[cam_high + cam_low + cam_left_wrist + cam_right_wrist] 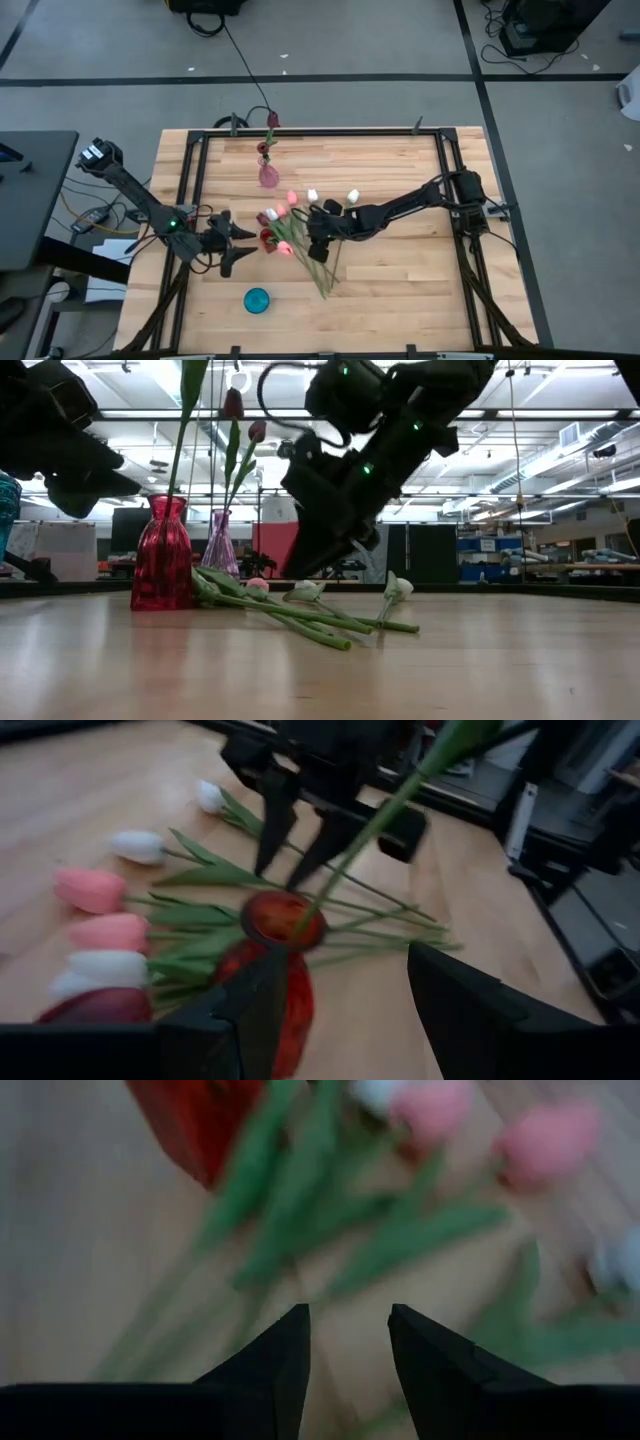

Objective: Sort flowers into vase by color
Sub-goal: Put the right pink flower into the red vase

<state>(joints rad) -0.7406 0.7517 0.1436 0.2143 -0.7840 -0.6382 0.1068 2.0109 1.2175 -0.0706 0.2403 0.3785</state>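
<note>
Flowers point(300, 232) lie in a loose fan at the middle of the table point(400, 290), stems gathered toward 5 o'clock in the high view and heads spread toward 11 and 12 o'clock: pink, white and 1 dark maroon. Nearest the front edge stands a small teal vase point(257, 300), apart from everything else. Behind it, the left gripper point(232, 247) hovers at 9 o'clock of the red vase point(269, 240), fingers half open and holding nothing; 1 stem already stands in that vase. The right gripper point(322, 232) hangs over the pile's stems just at 3 o'clock of the red vase, fingers set at a moderate gap and empty, tips pointing down at the green stems in its own wrist view. Judging by this, the right arm is the nearer one to the loose flowers, and since the stems run roughly from 5 to 11 o'clock, its fingers likely need to close across that long axis, not along it. Farther back, a pink vase point(268, 176) at 12 o'clock holds 2 maroon tulips point(271, 120).
</note>
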